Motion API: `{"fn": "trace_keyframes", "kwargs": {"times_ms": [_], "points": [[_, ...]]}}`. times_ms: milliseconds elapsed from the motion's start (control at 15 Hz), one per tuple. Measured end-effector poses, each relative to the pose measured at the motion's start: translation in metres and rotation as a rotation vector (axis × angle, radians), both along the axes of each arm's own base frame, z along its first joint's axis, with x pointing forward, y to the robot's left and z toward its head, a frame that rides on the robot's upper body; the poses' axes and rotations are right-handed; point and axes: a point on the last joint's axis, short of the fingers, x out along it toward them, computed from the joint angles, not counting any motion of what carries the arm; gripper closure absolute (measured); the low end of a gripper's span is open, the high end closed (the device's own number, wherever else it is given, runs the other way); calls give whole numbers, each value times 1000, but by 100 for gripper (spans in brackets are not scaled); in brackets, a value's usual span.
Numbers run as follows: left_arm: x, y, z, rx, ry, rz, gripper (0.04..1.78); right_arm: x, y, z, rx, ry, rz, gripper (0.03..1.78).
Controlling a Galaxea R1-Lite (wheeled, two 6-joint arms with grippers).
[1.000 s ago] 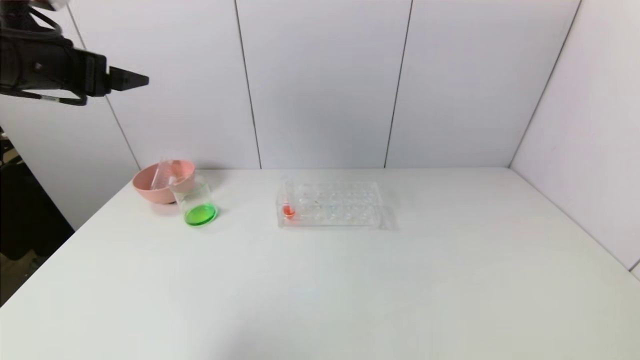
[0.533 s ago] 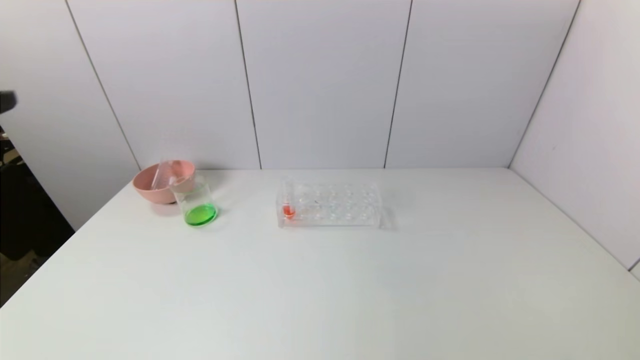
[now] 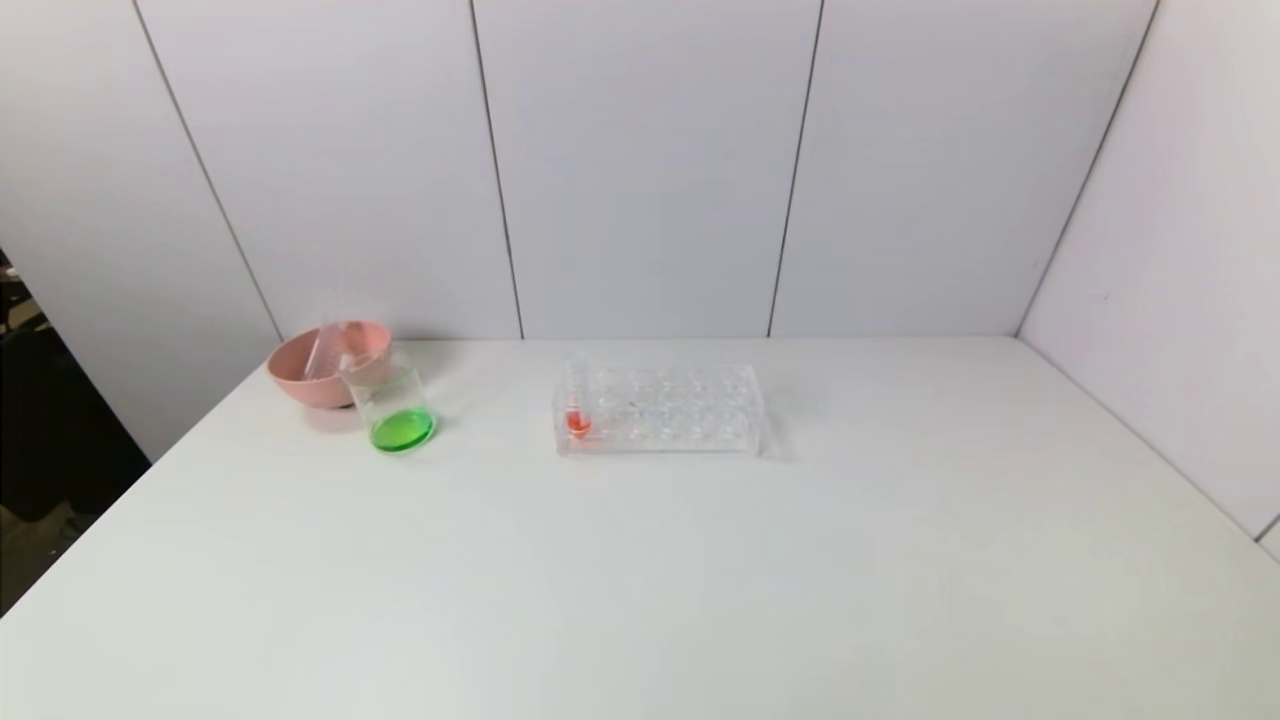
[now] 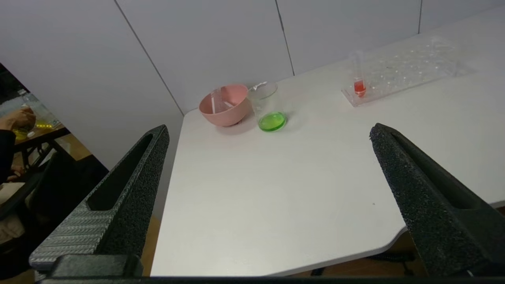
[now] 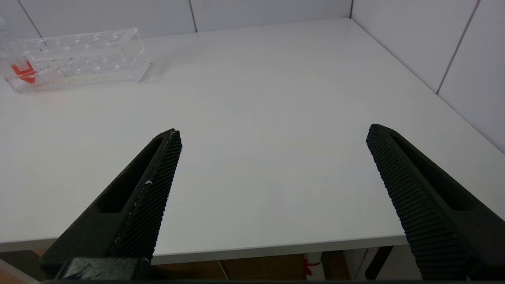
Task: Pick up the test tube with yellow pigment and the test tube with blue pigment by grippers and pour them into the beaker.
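White wall panels close off the back and right of my workspace, and a plain white table [image 3: 700,560] fills the head view with neither arm over it. My left gripper [image 4: 268,134] sits off the table's near left corner, fingers spread wide with nothing between them; my right gripper [image 5: 272,134] hangs past the near edge on the right, also wide and empty. I read both as pulled back because the pouring looks done.

My beaker [image 3: 395,405] stands at the far left, just in front of a pink bowl [image 3: 300,380], holding a shallow green pool, which I judge to be yellow and blue mixed. Two clear tubes [image 3: 325,350] lean inside the bowl, emptied as far as I can tell; which one held yellow and which blue I cannot say. A clear rack [image 3: 660,410] sits mid-table, well apart from the beaker, with one red tube [image 3: 576,415] upright at its left end, rightly left alone.

Beyond the left edge I see darker floor and another desk.
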Motion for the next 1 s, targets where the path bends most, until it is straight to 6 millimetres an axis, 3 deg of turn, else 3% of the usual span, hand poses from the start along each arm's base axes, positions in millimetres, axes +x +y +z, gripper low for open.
{"fn": "trace_keyframes", "kwargs": {"times_ms": [333, 867, 1000], "points": [[2, 4, -72, 5, 63, 2, 4, 0, 0, 0, 0, 0, 0, 10], [64, 4, -169, -148, 125, 24, 4, 0, 0, 0, 0, 0, 0, 10], [72, 5, -178, -224, 74, 64, 4, 0, 0, 0, 0, 0, 0, 10]]}}
